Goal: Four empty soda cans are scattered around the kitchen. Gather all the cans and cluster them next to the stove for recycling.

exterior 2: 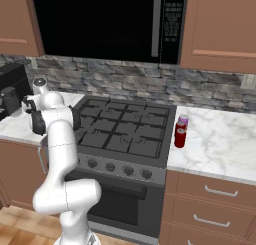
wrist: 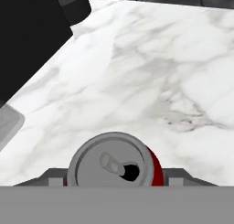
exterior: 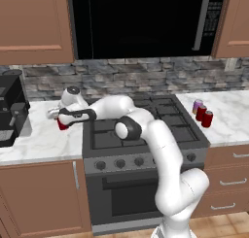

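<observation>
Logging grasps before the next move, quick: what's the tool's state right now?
Tool: closed on the red soda can standing on the marble counter left of the stove.

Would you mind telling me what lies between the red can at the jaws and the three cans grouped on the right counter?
The dark grey gas stove with black grates, clearest in the right base view, separates the red soda can from the three-can cluster.
</observation>
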